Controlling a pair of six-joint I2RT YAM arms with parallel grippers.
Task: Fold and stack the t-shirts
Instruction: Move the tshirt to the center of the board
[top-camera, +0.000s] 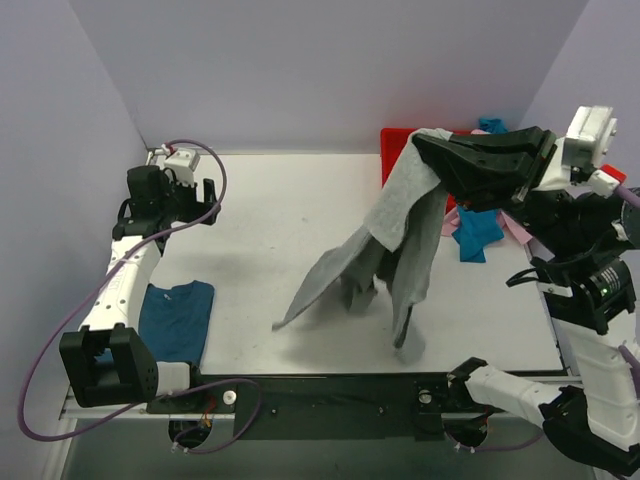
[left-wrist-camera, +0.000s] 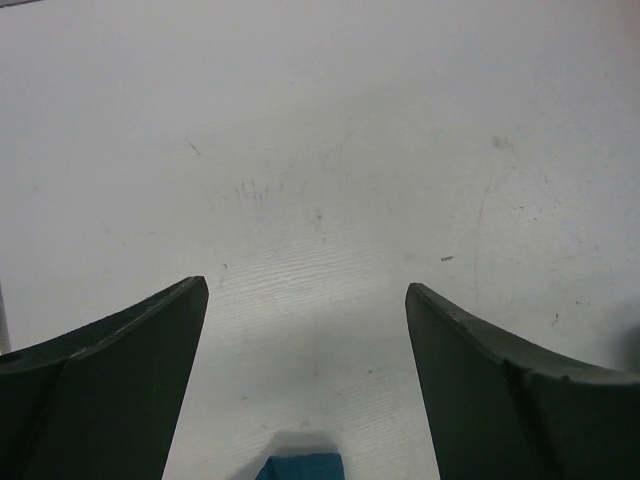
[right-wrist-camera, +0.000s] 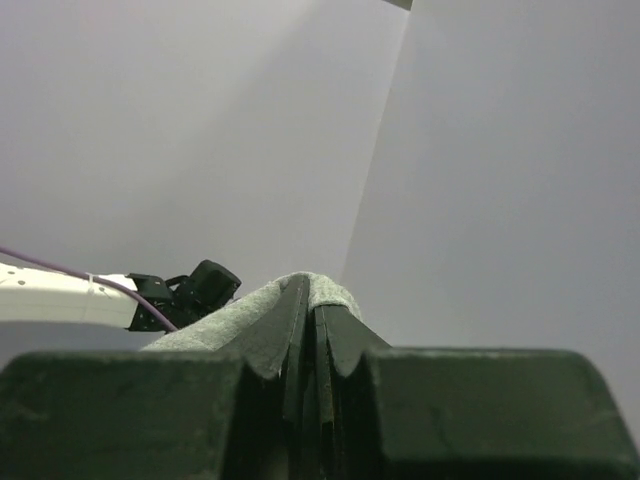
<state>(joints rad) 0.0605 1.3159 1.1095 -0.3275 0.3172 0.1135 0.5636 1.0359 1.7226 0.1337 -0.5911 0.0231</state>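
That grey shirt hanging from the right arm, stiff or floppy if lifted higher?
Probably very floppy: the grey shirt hangs in loose folds from the right pincer, its end just above the table. It would likely bunch rather than hold shape. Seemingly light: one pinch carries it.

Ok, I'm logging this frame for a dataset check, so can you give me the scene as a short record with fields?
right tool: shut on the grey t-shirt, high above the table
grey t-shirt: hanging unfolded, lower edges seem to clear the table
left tool: open, empty, over bare table
darker blue t-shirt: folded, lying at the near left edge
teal-blue t-shirt: crumpled at the right, near the red bin
pink t-shirt: partly visible beside the teal-blue one
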